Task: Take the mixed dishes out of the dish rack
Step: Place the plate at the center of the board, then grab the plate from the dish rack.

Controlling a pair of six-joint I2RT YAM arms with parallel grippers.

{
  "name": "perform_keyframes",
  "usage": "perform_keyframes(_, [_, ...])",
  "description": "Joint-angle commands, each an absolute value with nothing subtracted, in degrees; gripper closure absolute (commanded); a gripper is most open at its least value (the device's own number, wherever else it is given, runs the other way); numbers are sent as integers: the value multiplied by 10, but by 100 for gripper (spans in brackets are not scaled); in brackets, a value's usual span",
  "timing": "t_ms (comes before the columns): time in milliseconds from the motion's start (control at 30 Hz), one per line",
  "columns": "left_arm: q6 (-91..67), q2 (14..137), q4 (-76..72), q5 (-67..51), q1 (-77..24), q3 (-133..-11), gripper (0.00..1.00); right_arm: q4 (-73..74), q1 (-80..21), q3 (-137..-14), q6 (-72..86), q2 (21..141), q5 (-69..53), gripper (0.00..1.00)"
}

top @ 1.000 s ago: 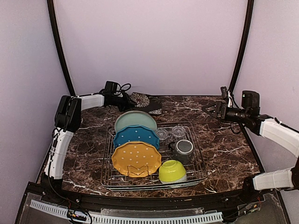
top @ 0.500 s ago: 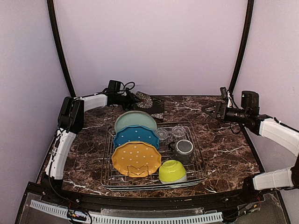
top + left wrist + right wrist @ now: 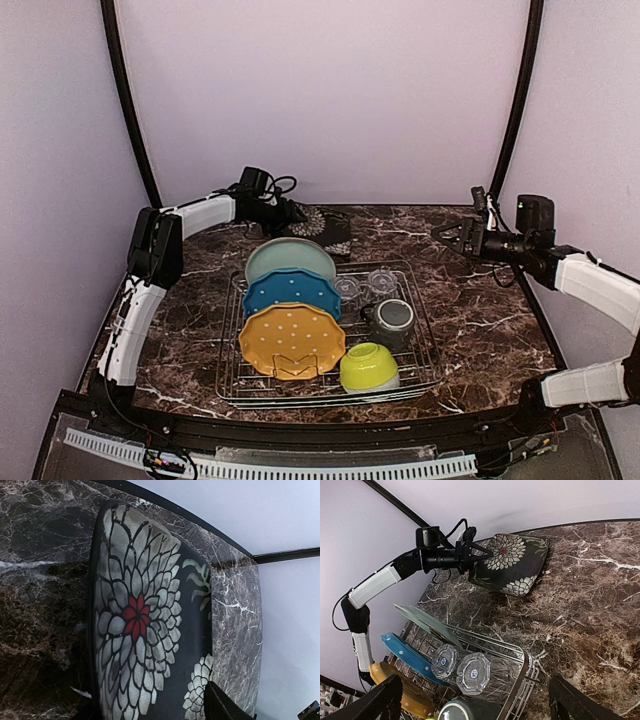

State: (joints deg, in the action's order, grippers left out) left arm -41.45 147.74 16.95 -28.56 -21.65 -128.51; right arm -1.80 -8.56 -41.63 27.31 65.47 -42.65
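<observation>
The black floral plate lay on the marble table behind the dish rack. The jaws of the left gripper were apart at the plate's edge. The right gripper hung to the right of the rack, its jaws wide apart.

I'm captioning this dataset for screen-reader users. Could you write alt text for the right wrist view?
A black floral plate lies on the dark marble table, with the left gripper at its edge. In the foreground, the wire dish rack holds two clear glasses beside a teal plate, a blue plate and a yellow plate, all on edge.
</observation>
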Motion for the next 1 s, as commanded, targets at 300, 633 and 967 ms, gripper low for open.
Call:
perform_keyframes(300, [-291, 1408, 288, -150, -230, -1336, 1, -39, -83, -411, 280, 647, -433, 1])
perform_keyframes(633, [-206, 1350, 326, -65, -229, -1346, 1, -32, -83, -412, 278, 632, -428, 1])
perform_keyframes(967, [-200, 1248, 419, 11, -193, -1323, 1, -24, -79, -408, 269, 614, -429, 1])
